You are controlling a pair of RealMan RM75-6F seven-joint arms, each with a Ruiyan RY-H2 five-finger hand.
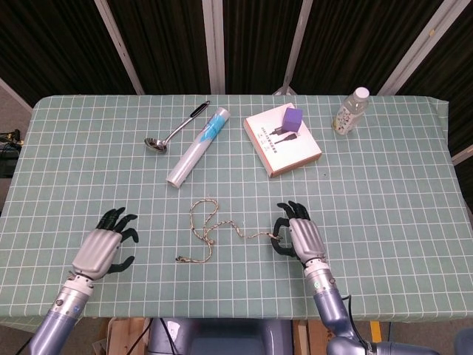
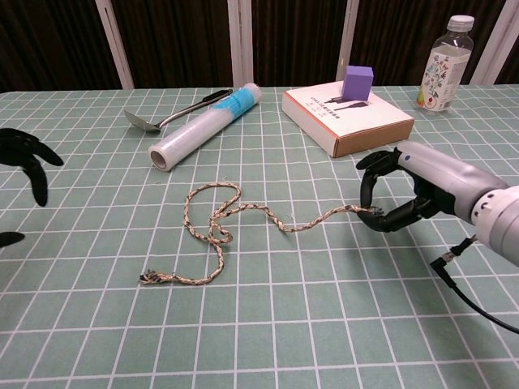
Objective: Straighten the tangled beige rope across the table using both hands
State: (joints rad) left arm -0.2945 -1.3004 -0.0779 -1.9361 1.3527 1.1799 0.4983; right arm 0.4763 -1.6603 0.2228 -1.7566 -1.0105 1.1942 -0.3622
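Note:
The beige rope (image 1: 194, 219) (image 2: 216, 234) lies in a tangled loop at the middle of the table, with one frayed end free at the front left. Its other end runs right to my right hand (image 1: 299, 237) (image 2: 397, 194), which pinches it between thumb and a finger just above the cloth. My left hand (image 1: 105, 242) (image 2: 26, 160) is well to the left of the rope, holding nothing, its dark fingers spread apart. In the chest view only the fingers of that hand show at the frame's edge.
Behind the rope lie a roll of clear film (image 1: 198, 146) (image 2: 207, 126) and a metal ladle (image 1: 174, 132) (image 2: 170, 117). A flat box (image 1: 277, 148) (image 2: 349, 126) carries a purple cube (image 1: 293, 118) (image 2: 357, 81). A plastic bottle (image 1: 350, 111) (image 2: 442, 65) stands at the back right.

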